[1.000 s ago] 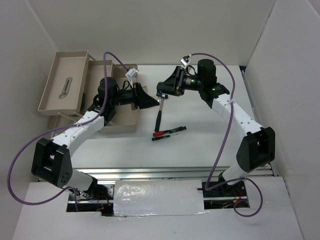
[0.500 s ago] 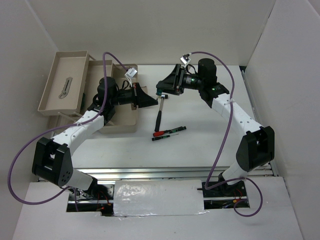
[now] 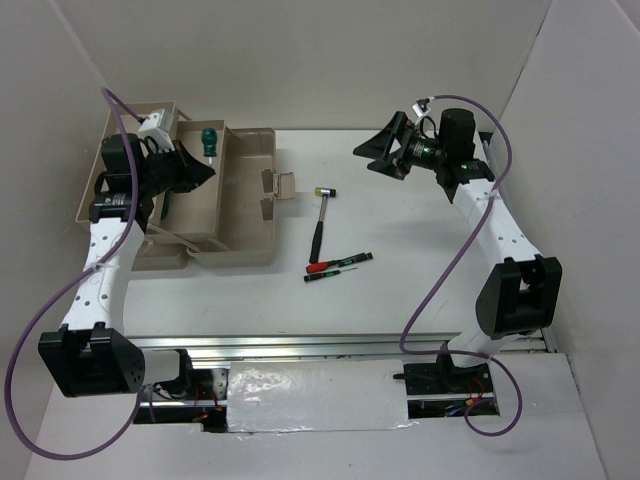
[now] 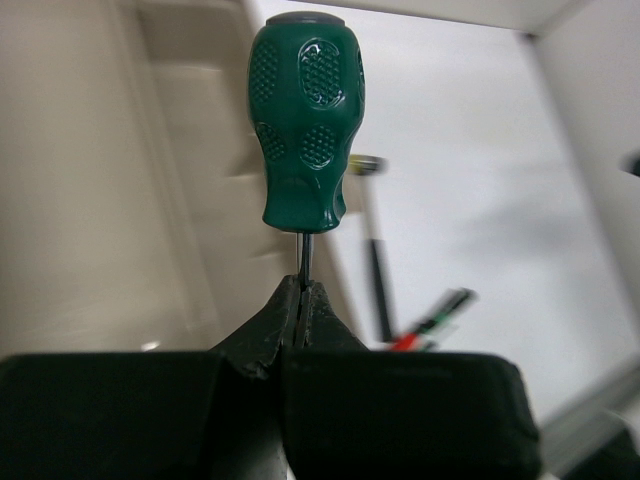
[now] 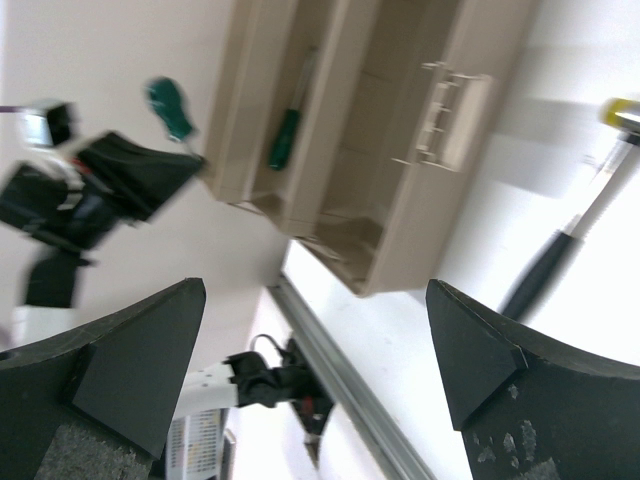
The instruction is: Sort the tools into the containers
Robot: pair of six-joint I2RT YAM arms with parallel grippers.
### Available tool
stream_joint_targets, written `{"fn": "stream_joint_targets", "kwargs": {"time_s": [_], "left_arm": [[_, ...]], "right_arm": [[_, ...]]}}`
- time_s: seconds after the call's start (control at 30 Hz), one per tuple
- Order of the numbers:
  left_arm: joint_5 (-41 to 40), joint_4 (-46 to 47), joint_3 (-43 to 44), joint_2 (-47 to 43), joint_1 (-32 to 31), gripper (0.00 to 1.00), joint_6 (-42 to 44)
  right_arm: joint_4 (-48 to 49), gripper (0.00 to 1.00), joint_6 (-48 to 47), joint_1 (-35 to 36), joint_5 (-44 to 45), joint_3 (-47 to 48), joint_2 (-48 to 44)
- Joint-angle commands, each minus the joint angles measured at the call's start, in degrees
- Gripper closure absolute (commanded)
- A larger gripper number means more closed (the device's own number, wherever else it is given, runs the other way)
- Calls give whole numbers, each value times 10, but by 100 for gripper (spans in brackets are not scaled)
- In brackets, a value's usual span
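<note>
My left gripper (image 3: 205, 163) is shut on the thin shaft of a green-handled screwdriver (image 3: 208, 137), its handle sticking out past the fingertips (image 4: 305, 130). It hovers over the middle tray of the beige toolbox, left of the base. A second green screwdriver (image 5: 285, 135) lies in a tray. The black-handled mallet (image 3: 319, 225) lies on the table right of the box. Red and black screwdrivers (image 3: 337, 265) lie just below it. My right gripper (image 3: 368, 155) (image 5: 315, 290) hangs open and empty at the far right, above the mallet.
The box's pale handle (image 3: 281, 185) sticks out toward the mallet. White walls stand close on the left, back and right. A metal rail (image 3: 330, 342) runs along the near table edge. The left arm covers most of the tray.
The right gripper has opened and drawn back to the far right, leaving the mallet on the table. The left arm has swung left from the middle to the tray side, now holding the green screwdriver.
</note>
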Motion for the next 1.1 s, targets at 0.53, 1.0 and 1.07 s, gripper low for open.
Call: {"fn": "stream_joint_targets", "kwargs": {"time_s": [0.53, 1.0, 1.07], "left_arm": [[-253, -240, 133, 135, 14, 57, 157], [-93, -254, 146, 148, -318, 39, 386], [-113, -273, 149, 205, -373, 40, 404]], "right_arm": [[-297, 5, -360, 52, 195, 4, -23], [-345, 10, -432, -92, 215, -124, -112], [-351, 11, -431, -141, 204, -137, -120]]}}
